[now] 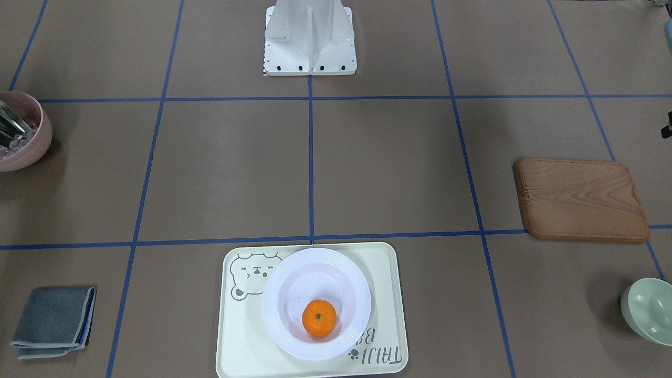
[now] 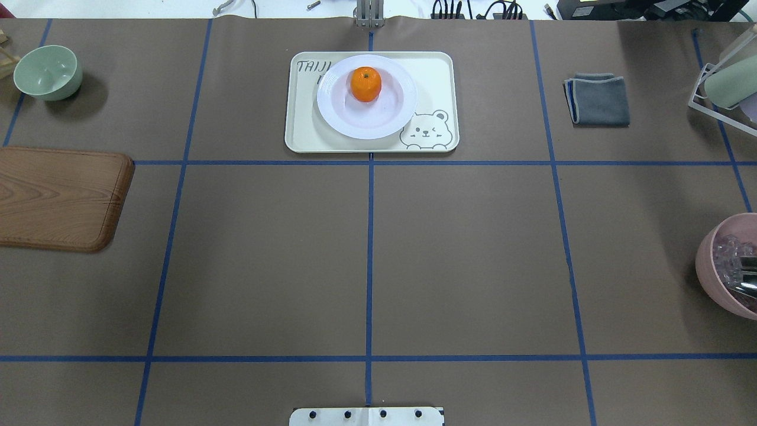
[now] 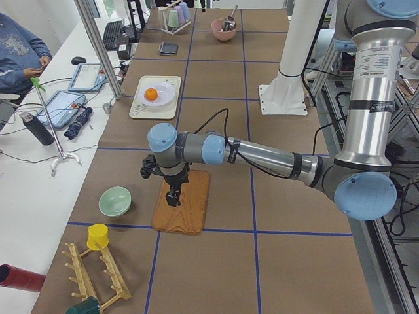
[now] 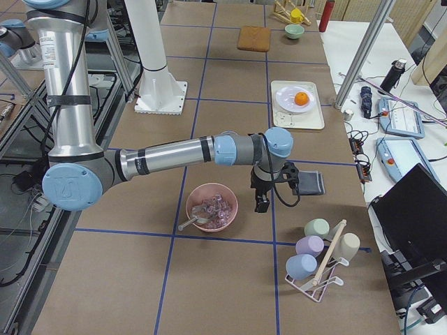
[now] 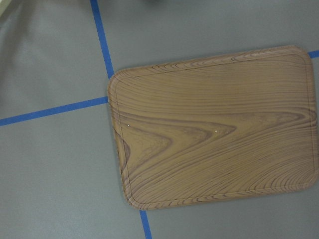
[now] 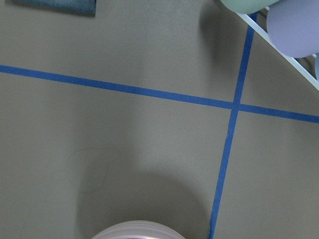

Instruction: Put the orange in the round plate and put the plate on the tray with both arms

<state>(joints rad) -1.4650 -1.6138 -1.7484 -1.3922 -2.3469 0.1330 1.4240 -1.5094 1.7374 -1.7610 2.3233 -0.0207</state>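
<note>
The orange (image 2: 365, 83) lies in the white round plate (image 2: 390, 115), off-centre toward the far rim. The plate stands on the cream tray (image 2: 434, 71) with the bear drawing, at the table's far middle; orange (image 1: 318, 317), plate (image 1: 294, 283) and tray (image 1: 386, 325) also show in the front-facing view. Both arms are far from the tray. My left gripper (image 3: 172, 196) hangs above the wooden board (image 3: 183, 203). My right gripper (image 4: 261, 204) hangs beside the pink bowl (image 4: 211, 207). Each shows only in a side view, so I cannot tell whether it is open or shut.
The wooden board (image 2: 59, 198) and a pale green bowl (image 2: 47, 72) lie on the left. A folded grey cloth (image 2: 598, 99), a cup rack (image 2: 724, 83) and the pink bowl (image 2: 730, 266) with a scoop are on the right. A person (image 3: 19, 55) sits beyond the far edge.
</note>
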